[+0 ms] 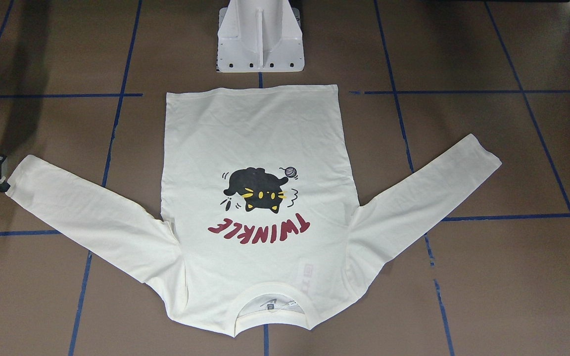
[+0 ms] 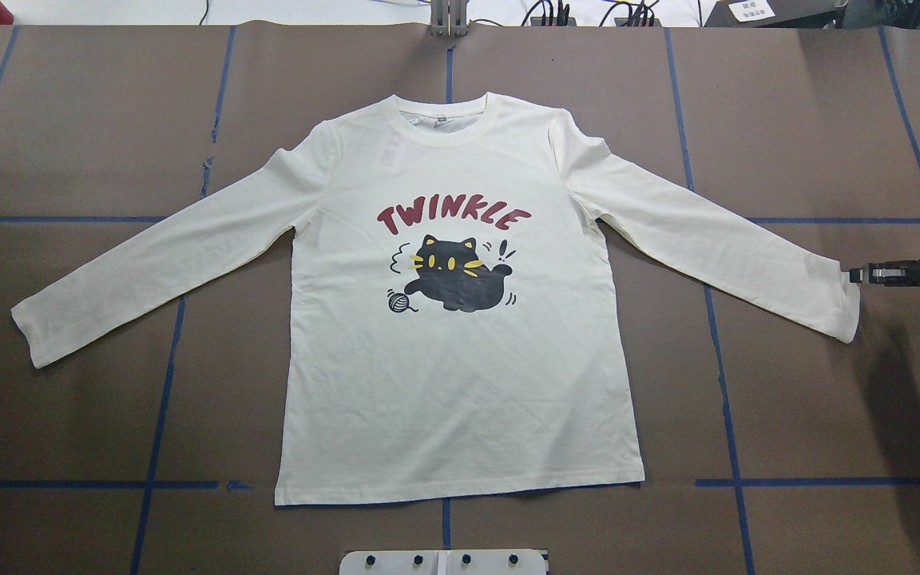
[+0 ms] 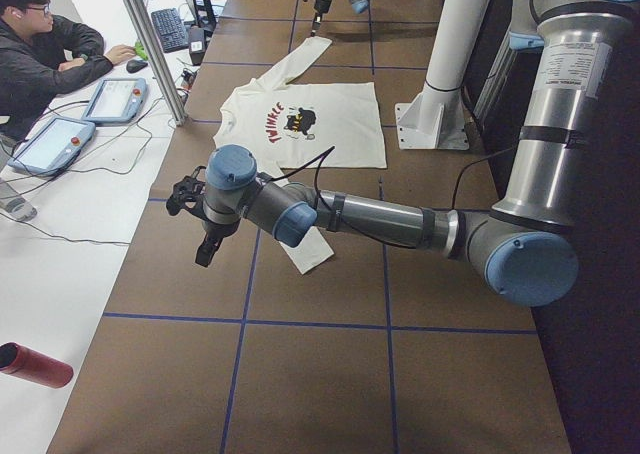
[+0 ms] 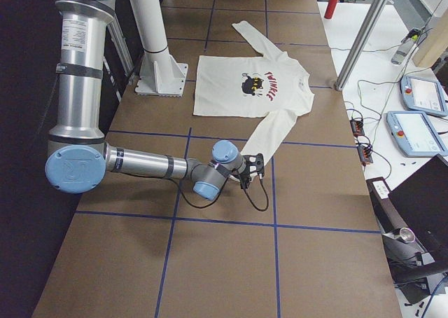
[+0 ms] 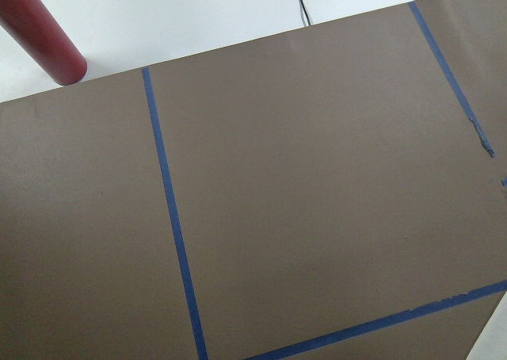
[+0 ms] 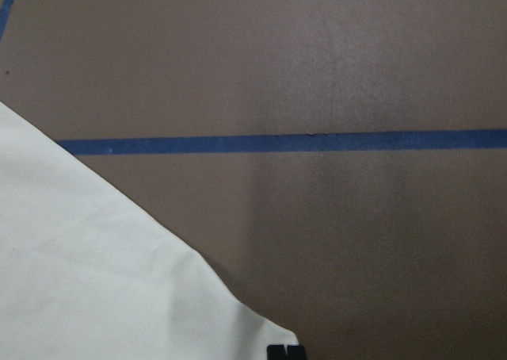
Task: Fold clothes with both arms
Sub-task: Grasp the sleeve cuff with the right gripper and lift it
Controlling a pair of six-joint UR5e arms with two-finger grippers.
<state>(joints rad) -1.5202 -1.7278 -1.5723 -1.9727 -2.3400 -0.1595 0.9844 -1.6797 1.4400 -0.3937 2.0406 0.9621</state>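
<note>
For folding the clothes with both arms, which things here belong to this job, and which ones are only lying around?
Belong to the job: T-shirt; right gripper, at a sleeve cuff; left gripper, away from the shirt.
Only lying around: red cylinder; white pedestal base; two tablets.

We are in a robotics lab: a brown table gridded with blue tape, a white pedestal bolted onto it, and alongside it a white desk with control tablets and a person seated by a keyboard.
</note>
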